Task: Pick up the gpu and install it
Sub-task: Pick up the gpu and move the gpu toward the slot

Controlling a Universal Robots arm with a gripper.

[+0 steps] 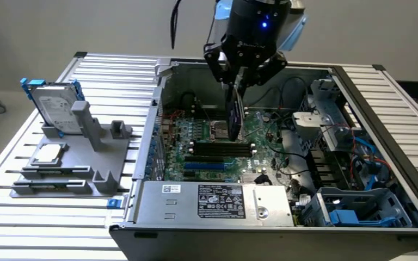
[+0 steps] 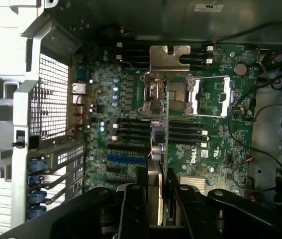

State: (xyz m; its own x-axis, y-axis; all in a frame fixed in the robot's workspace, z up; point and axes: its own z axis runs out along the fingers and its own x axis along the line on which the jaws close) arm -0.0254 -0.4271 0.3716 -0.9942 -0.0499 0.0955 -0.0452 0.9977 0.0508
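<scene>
The gpu hangs on edge from my gripper, its black cover and green board pointing down into the open computer case. My gripper is shut on the card's upper edge. The card's lower end hovers over the motherboard, near the processor socket and the black memory slots. In the wrist view the gpu runs edge-on away from my gripper, and its silver end bracket is at the far end. The black fingers press the card from both sides. The blue expansion slot lies beside the card, apart from it.
A grey fixture on the slatted table, at the exterior view's left, holds a silver hard drive with blue rails and a small square processor chip. Inside the case are a power supply, a blue drive cage and loose cables.
</scene>
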